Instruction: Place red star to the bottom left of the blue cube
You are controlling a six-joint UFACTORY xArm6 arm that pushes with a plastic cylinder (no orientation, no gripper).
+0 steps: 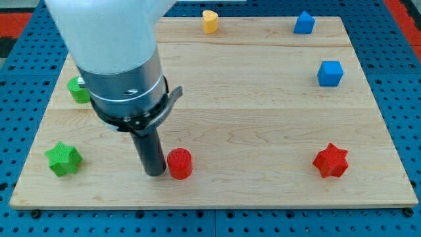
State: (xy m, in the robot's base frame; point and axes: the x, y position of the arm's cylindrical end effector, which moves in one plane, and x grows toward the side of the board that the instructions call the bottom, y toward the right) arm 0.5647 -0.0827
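The rod's tip [155,173] — no claw to open or close — rests beside the red cylinder [179,163]; the red star [330,160] lies far to its right, below the blue cube [330,73]; likely light, rigid — push its right flank leftward

My tip [155,172] stood just left of, perhaps touching, the red cylinder [179,163], which blocked the way right toward the red star [330,160]. Between star and blue cube [330,73] the board lay open.

Pale wooden board [263,99] on blue pegboard [20,72].
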